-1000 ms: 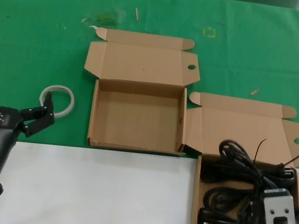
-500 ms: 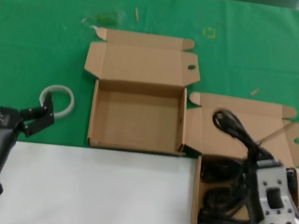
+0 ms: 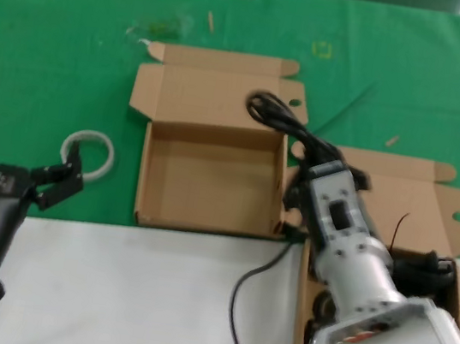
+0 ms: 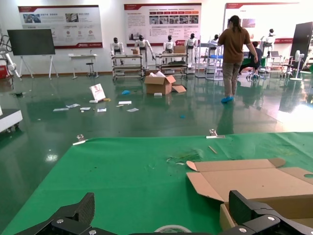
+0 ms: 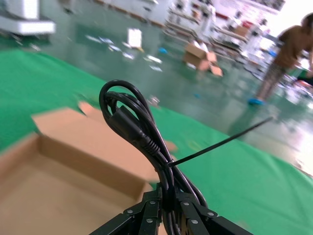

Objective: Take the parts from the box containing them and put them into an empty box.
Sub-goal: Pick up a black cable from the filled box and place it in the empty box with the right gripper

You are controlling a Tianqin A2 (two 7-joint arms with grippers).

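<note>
Head view shows my right gripper [image 3: 299,158] clamped on a coiled black power cord [image 3: 275,116], held over the right rim of the empty box [image 3: 212,178] beside the box containing the remaining cords [image 3: 375,246], while my left gripper [image 3: 14,166] waits spread open near the white ring [image 3: 88,152].

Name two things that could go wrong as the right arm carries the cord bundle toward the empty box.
1. A loose length of the cord trails from the right end effector down over the table edge; it may snag on a box wall or stay hanging outside the empty box.
2. The end effector grips the bundle low, so its loops stand free above and could slip or uncoil.
</note>
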